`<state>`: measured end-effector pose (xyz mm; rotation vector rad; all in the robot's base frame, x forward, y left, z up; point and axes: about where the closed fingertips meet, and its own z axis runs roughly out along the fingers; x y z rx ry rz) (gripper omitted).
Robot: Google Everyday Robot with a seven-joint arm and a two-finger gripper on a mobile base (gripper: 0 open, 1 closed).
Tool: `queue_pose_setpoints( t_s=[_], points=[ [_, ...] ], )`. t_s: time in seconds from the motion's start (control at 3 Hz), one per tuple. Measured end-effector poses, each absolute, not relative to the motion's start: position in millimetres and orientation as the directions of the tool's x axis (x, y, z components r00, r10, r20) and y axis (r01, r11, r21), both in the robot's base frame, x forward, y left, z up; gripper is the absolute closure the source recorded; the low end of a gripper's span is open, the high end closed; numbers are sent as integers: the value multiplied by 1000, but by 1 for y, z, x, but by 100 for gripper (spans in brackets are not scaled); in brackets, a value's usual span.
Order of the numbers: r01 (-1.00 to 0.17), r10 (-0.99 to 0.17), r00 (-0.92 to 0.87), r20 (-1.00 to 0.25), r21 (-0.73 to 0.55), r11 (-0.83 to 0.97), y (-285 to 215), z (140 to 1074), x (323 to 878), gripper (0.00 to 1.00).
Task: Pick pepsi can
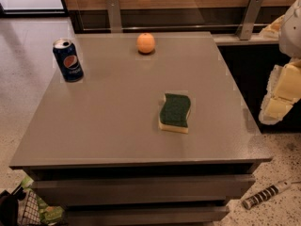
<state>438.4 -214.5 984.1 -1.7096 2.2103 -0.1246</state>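
Note:
The pepsi can (pixel 67 60) is dark blue with a silver top and a round red-white-blue logo. It stands upright near the far left corner of the grey table (pixel 117 126). My gripper (pixel 278 102) hangs at the right edge of the view, beyond the table's right side and far from the can. It holds nothing that I can see.
An orange (pixel 146 43) sits at the table's far middle. A green-and-yellow sponge (pixel 175 112) lies right of centre. A wall with metal brackets runs behind the table. A cylindrical object (pixel 266 194) lies on the floor at the lower right, and a basket (pixel 28 211) sits at the lower left.

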Motion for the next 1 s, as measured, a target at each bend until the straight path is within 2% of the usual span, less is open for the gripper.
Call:
queue_pose_setpoints(
  t_s=[0.67,1.0],
  points=[
    [-910,-937,-201,-285,-300,287,-202,983,459,0],
    [-884,-881,-219,-418,-297,361,-173,978,475,0]
  ],
)
